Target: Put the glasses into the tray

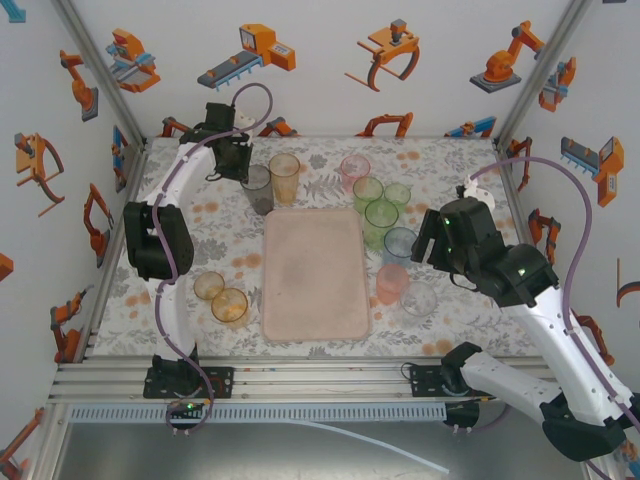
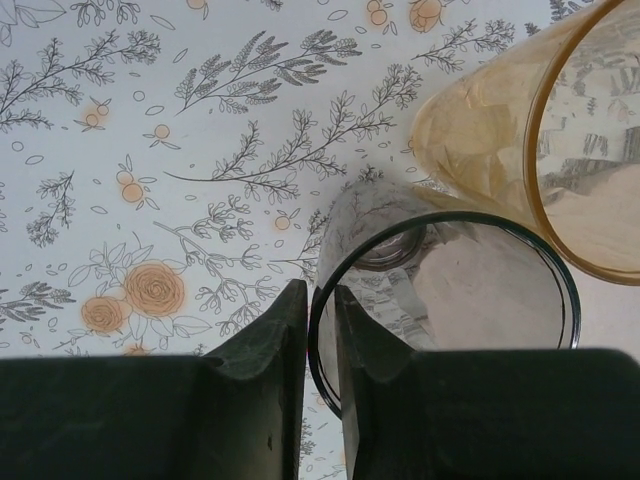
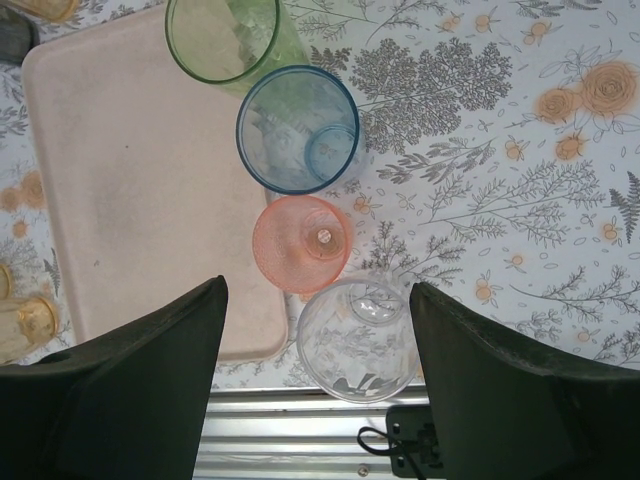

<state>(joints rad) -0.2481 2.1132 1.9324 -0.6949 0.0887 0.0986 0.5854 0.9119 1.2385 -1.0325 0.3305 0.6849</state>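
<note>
Flat pale-pink tray (image 1: 315, 275), rounded corners and a low rim, lay mid-table on floral cloth (image 1: 200, 230). Translucent tinted plastic glasses (image 1: 381, 213) stood around it, all outside. Far left, the left gripper (image 2: 320, 295) pinched the smoky grey glass (image 2: 440, 290) by its rim. The right gripper (image 3: 318, 292) gaped wide, holding nothing, above the blue glass (image 3: 355, 340).

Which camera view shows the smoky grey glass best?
The left wrist view: the smoky grey glass is large there, and the left tool has one finger on each side of its rim. The top external view shows the smoky grey glass small, beside the amber glass near the tray's far left corner.
</note>
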